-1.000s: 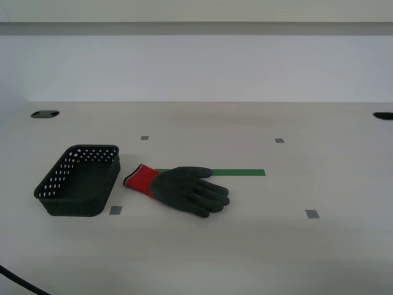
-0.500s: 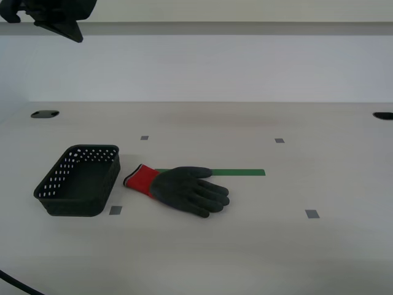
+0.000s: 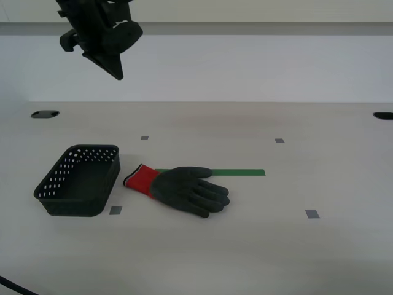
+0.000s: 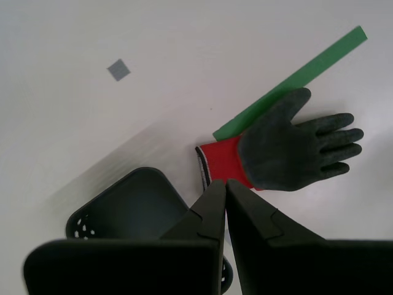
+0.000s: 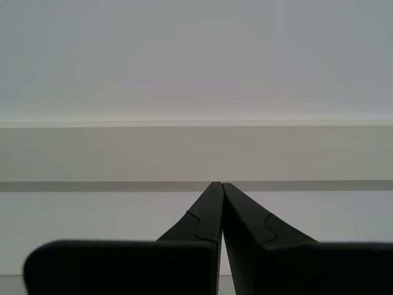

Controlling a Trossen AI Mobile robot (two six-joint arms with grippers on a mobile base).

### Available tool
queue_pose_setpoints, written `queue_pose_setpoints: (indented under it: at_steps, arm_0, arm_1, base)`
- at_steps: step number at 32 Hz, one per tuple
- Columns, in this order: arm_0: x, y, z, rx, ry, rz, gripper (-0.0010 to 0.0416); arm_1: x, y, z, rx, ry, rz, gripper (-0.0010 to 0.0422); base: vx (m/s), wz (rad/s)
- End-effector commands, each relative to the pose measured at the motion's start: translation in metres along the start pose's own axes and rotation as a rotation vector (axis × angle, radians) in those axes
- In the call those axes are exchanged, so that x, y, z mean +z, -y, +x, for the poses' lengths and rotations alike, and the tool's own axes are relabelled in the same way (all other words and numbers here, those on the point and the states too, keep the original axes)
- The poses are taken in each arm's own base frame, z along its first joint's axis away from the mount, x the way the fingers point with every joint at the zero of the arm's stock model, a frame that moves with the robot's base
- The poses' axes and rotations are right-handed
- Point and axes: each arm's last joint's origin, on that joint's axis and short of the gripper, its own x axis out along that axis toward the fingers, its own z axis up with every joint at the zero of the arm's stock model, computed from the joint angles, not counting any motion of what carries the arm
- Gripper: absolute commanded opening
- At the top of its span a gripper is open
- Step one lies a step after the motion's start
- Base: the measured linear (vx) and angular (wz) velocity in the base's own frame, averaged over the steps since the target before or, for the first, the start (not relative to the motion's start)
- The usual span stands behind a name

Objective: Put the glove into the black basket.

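Observation:
The glove (image 3: 184, 187), dark grey with a red cuff, lies flat on the pale table near the middle, cuff toward the black basket (image 3: 69, 208). The basket stands empty just to the exterior view's left of the glove. My second gripper (image 3: 118, 77) hangs high above the table's back left, shut and empty. In the second wrist view, my second gripper (image 4: 225, 182) looks down on the glove (image 4: 288, 150) and the basket (image 4: 135, 203). My first gripper (image 5: 221, 183) is shut and empty, facing a bare wall. It does not show in the exterior view.
A green tape strip (image 3: 239, 173) lies on the table behind the glove and also shows in the second wrist view (image 4: 295, 74). Small grey squares (image 3: 312, 214) mark the table. Dark holes (image 3: 44, 114) sit at the back corners. A cable (image 3: 12, 286) crosses the near left corner.
An arm has come into the exterior view from the top left and moved down and to the right. The glove and basket have not moved.

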Motion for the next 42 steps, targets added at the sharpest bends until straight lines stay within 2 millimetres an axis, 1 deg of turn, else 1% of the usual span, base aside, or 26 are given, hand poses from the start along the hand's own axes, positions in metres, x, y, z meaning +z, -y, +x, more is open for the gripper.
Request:
queue_pose_setpoints:
  at_steps: [1, 3, 4, 6, 8, 9, 10, 15, 16, 20, 21, 24, 27, 30, 33, 34, 38, 40, 42]
  arm_0:
    - [0.001, 0.000, 0.000, 0.000, 0.005, 0.000, 0.0001]
    - [0.001, 0.000, 0.000, 0.000, 0.005, 0.000, 0.0001]
    - [0.001, 0.000, 0.000, 0.001, 0.004, 0.000, 0.0001]
    - [0.001, 0.000, 0.000, 0.001, 0.005, 0.000, 0.0001]
    - [0.001, 0.000, 0.000, 0.000, 0.005, 0.000, 0.0001]
    - [0.001, 0.000, 0.000, 0.000, 0.005, 0.000, 0.0000]
    - [0.001, 0.000, 0.000, 0.001, 0.005, 0.000, 0.0001]
    - [0.001, 0.000, 0.000, 0.000, 0.005, 0.000, 0.0001]
    - [0.001, 0.000, 0.000, 0.000, 0.005, 0.000, 0.0001]
    - [0.001, 0.000, 0.000, 0.001, 0.003, 0.000, 0.0001]
    - [0.001, 0.000, 0.000, 0.001, 0.003, 0.000, 0.0001]
    - [0.000, 0.000, 0.000, 0.001, 0.003, 0.000, 0.0001]
    - [0.001, 0.000, 0.000, 0.000, 0.004, 0.000, 0.0001]
    - [0.001, 0.000, 0.000, 0.001, 0.003, 0.000, 0.0001]
    - [0.001, 0.000, 0.000, 0.000, 0.004, 0.000, 0.0001]
    - [0.001, 0.000, 0.000, 0.001, 0.003, 0.000, 0.0001]
    - [0.000, 0.000, 0.000, 0.000, 0.002, 0.000, 0.0000]
    - [-0.001, 0.000, 0.000, 0.001, -0.009, 0.000, 0.0001]
    - [-0.001, 0.000, 0.000, 0.000, -0.016, 0.000, 0.0001]
  arm_1:
    - [0.005, 0.013, 0.022, -0.042, -0.077, 0.054, 0.0000]
    - [0.008, 0.021, 0.035, -0.062, -0.116, 0.081, 0.0000]
    - [0.009, 0.027, 0.044, -0.073, -0.137, 0.101, 0.0000]
    - [0.011, 0.033, 0.055, -0.085, -0.159, 0.119, 0.0000]
    - [0.014, 0.045, 0.073, -0.102, -0.189, 0.151, 0.0000]
    - [0.015, 0.048, 0.078, -0.106, -0.195, 0.159, 0.0000]
    - [0.016, 0.054, 0.088, -0.114, -0.211, 0.174, 0.0000]
    - [0.019, 0.067, 0.118, -0.134, -0.256, 0.210, 0.0000]
    - [0.019, 0.073, 0.129, -0.140, -0.270, 0.224, 0.0000]
    - [0.020, 0.085, 0.151, -0.151, -0.288, 0.256, 0.0000]
    - [0.021, 0.091, 0.158, -0.155, -0.290, 0.269, 0.0000]
    - [0.020, 0.102, 0.168, -0.162, -0.299, 0.292, 0.0000]
    - [0.022, 0.119, 0.171, -0.166, -0.267, 0.338, 0.0000]
    - [0.027, 0.127, 0.173, -0.163, -0.210, 0.355, 0.0000]
    - [0.028, 0.128, 0.178, -0.159, -0.202, 0.326, 0.0000]
    - [0.026, 0.127, 0.185, -0.159, -0.214, 0.321, 0.0000]
    - [0.023, 0.124, 0.204, -0.133, -0.249, 0.296, 0.0000]
    - [0.022, 0.123, 0.209, -0.109, -0.258, 0.284, 0.0000]
    - [0.022, 0.123, 0.209, -0.091, -0.262, 0.281, 0.0000]
  base:
    - [0.000, 0.000]
    - [0.000, 0.000]
    - [0.000, 0.000]
    - [0.000, 0.000]
    - [0.000, 0.000]
    - [0.000, 0.000]
    - [0.000, 0.000]
    - [0.000, 0.000]
    - [0.000, 0.000]
    - [0.000, 0.000]
    - [0.000, 0.000]
    - [0.000, 0.000]
    - [0.000, 0.000]
    - [0.000, 0.000]
    - [0.000, 0.000]
    - [0.000, 0.000]
    - [0.000, 0.000]
    - [0.000, 0.000]
    - [0.000, 0.000]
